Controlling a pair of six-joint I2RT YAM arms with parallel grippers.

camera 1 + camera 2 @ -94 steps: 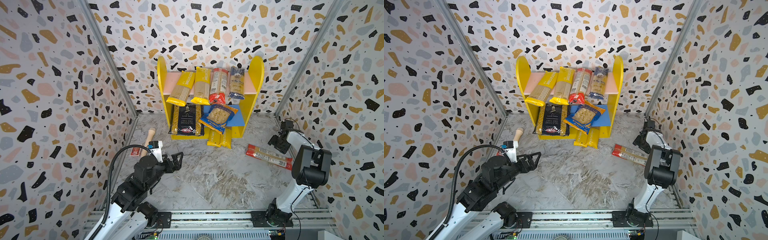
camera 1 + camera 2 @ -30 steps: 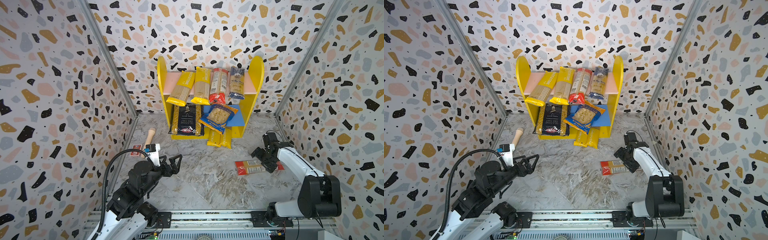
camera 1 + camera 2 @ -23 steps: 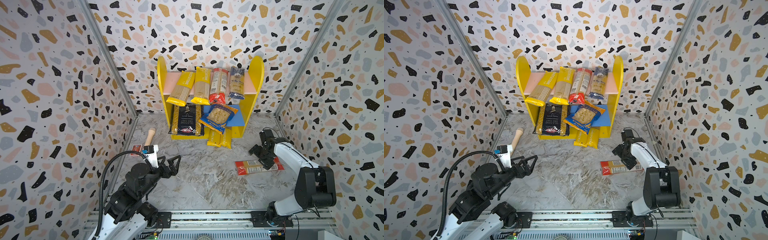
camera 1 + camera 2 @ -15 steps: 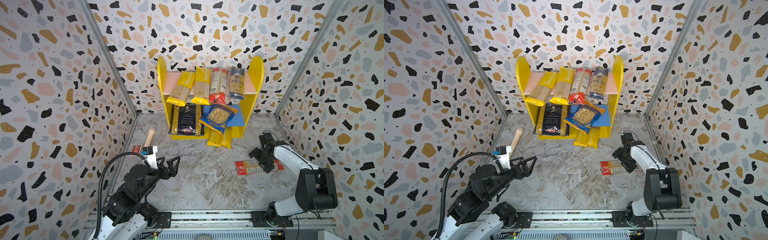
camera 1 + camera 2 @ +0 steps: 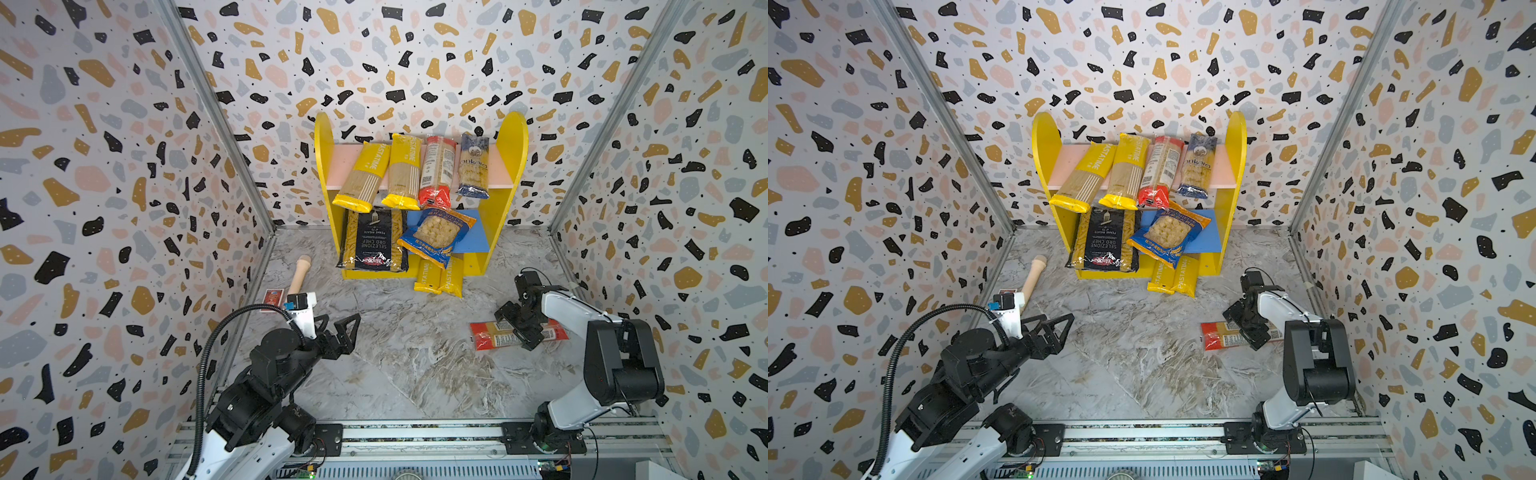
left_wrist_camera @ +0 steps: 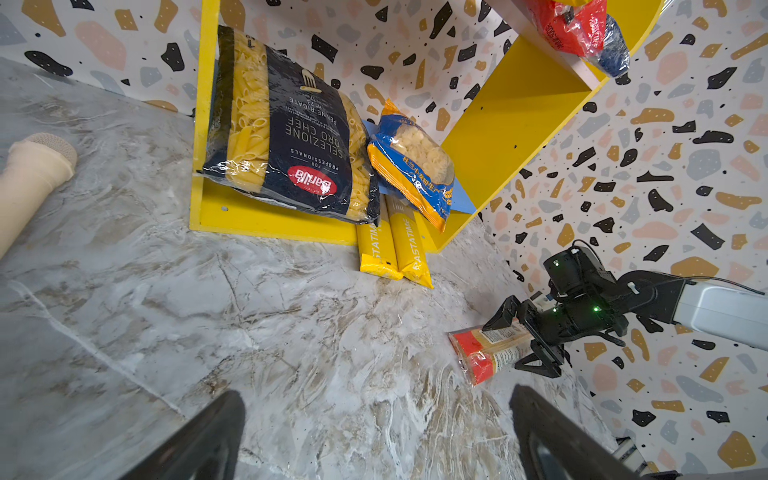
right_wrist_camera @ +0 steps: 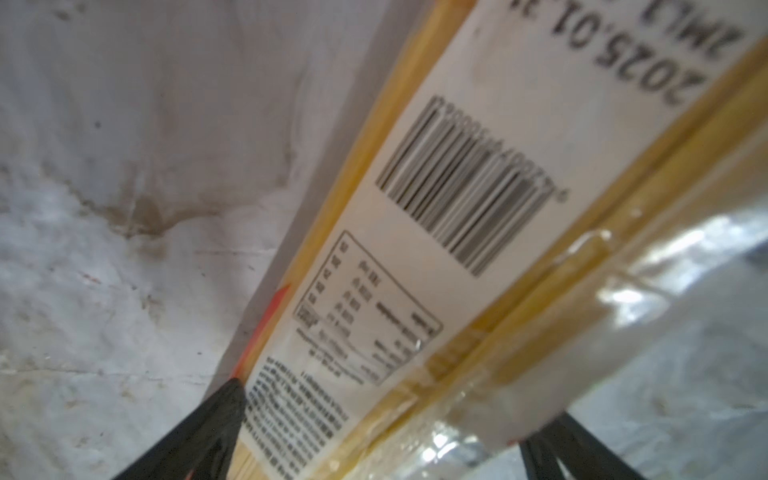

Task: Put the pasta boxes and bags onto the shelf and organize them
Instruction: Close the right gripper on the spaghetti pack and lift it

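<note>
A red-ended spaghetti pack (image 5: 486, 334) (image 5: 1217, 334) (image 6: 478, 357) lies flat on the floor at the right. My right gripper (image 5: 517, 330) (image 5: 1246, 328) (image 7: 382, 415) is open and low over it, one finger on each side of its labelled middle (image 7: 436, 249). The shelf (image 5: 513, 145) (image 5: 1235, 141) (image 6: 511, 124) holds several packs. Two yellow ones (image 5: 399, 170), a red-ended one (image 5: 436, 170) and a dark-blue one (image 5: 473, 166) lie on the pink board. A black Barilla bag (image 5: 372, 241) and a blue-orange bag (image 5: 436, 235) are below. My left gripper (image 5: 338, 322) (image 5: 1054, 320) (image 6: 376, 395) hangs open and empty at the left.
Two yellow packs (image 5: 440, 278) (image 6: 395, 249) stick out from under the blue board onto the floor. A beige wooden stick (image 5: 300, 274) and a small red card box (image 5: 272, 297) lie by the left wall. The right wall stands close behind the right arm.
The right gripper has dragged the red-ended pack away from the right wall toward the middle and stays over it, open. The left arm has drawn back a little.
</note>
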